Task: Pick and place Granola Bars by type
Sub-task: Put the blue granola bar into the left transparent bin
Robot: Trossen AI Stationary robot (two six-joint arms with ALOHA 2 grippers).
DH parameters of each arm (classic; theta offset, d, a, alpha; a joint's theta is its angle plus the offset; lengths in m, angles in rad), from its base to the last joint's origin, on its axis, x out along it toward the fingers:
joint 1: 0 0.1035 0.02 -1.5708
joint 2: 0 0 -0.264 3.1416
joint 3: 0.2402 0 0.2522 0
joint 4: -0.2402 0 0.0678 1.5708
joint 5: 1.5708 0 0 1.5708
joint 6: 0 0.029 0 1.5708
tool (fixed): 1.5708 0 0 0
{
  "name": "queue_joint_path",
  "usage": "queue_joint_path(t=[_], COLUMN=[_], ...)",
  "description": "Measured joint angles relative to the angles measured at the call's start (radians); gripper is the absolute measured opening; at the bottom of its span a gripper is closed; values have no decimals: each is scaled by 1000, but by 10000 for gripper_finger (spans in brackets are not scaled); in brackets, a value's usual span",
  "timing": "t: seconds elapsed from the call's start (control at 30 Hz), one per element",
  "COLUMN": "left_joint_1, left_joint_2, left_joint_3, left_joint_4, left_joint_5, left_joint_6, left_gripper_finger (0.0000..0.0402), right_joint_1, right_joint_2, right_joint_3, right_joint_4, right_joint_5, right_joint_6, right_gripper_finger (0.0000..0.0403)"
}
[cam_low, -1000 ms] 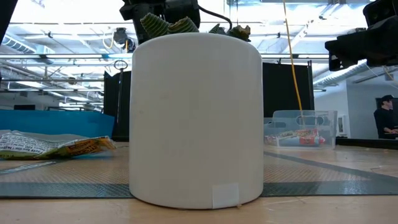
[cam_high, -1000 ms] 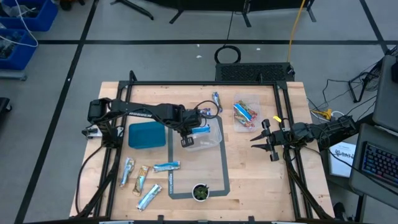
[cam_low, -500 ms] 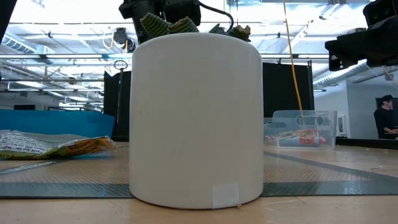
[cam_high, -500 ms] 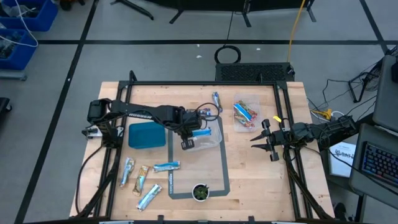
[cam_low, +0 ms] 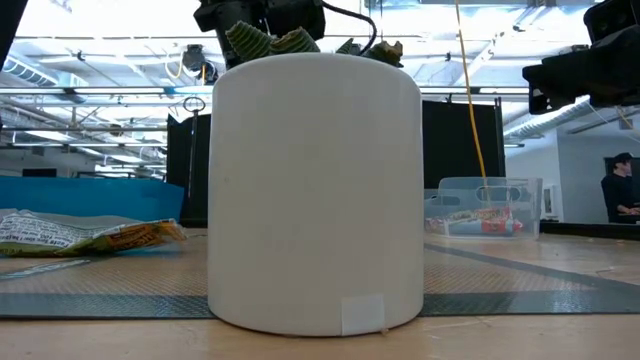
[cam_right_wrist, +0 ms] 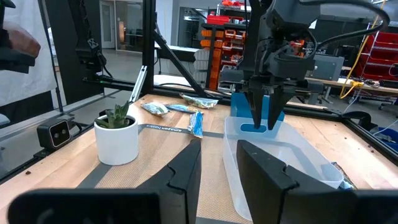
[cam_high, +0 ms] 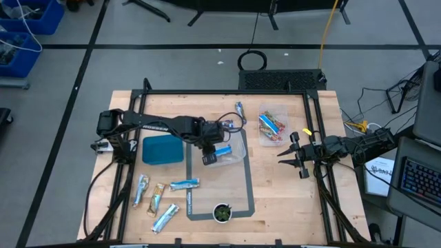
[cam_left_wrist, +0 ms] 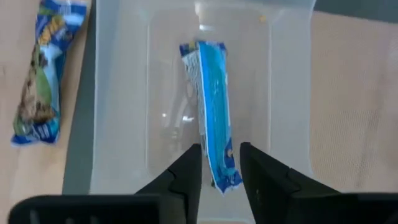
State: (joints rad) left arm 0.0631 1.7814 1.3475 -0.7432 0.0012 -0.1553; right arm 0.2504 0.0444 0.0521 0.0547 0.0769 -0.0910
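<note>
A bright blue granola bar (cam_left_wrist: 212, 106) lies in a clear container (cam_left_wrist: 118, 93) at the table's middle (cam_high: 241, 138). My left gripper (cam_left_wrist: 221, 165) stands open above it, pointing steeply down, with the bar's near end (cam_left_wrist: 224, 177) between its fingertips. The right wrist view shows this gripper (cam_right_wrist: 264, 121) over the container (cam_right_wrist: 280, 155). Several more bars (cam_high: 157, 198) lie flat at the near left, and one (cam_high: 239, 110) lies farther back. My right gripper (cam_high: 298, 157) waits open at the right edge, holding nothing. My left gripper has one fingertip on either side of the blue bar's near end (cam_left_wrist: 224, 177), coming from above. Whether the fingers touch the wrapper I cannot tell. The bar lies along the container's floor.
A second clear container (cam_high: 272, 126) with orange-red bars stands at the far right. A teal container stands left of the middle container. A white pot with a small green plant (cam_high: 222, 213) stands at the near edge on a grey mat (cam_high: 249, 186); it fills the low view (cam_low: 315, 190).
My left gripper has opened over the clear container while staying in place. The blue bar has left its hold, turned a little and come to lie lower in the container.
</note>
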Motion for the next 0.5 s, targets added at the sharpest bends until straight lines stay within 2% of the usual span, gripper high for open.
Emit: queue_joint_path(t=[0.23,0.5], left_joint_1=[-1,-10], left_joint_2=[-38,-141], left_joint_3=[3,-13], left_joint_4=[87,271], left_joint_5=[3,96], left_joint_6=[60,210], left_gripper_finger=[124,124], right_joint_1=[0,0], right_joint_2=[0,5], right_joint_3=[0,0], right_joint_4=[0,-2], right_joint_5=[0,0], right_joint_6=[0,0], right_gripper_finger=[95,94])
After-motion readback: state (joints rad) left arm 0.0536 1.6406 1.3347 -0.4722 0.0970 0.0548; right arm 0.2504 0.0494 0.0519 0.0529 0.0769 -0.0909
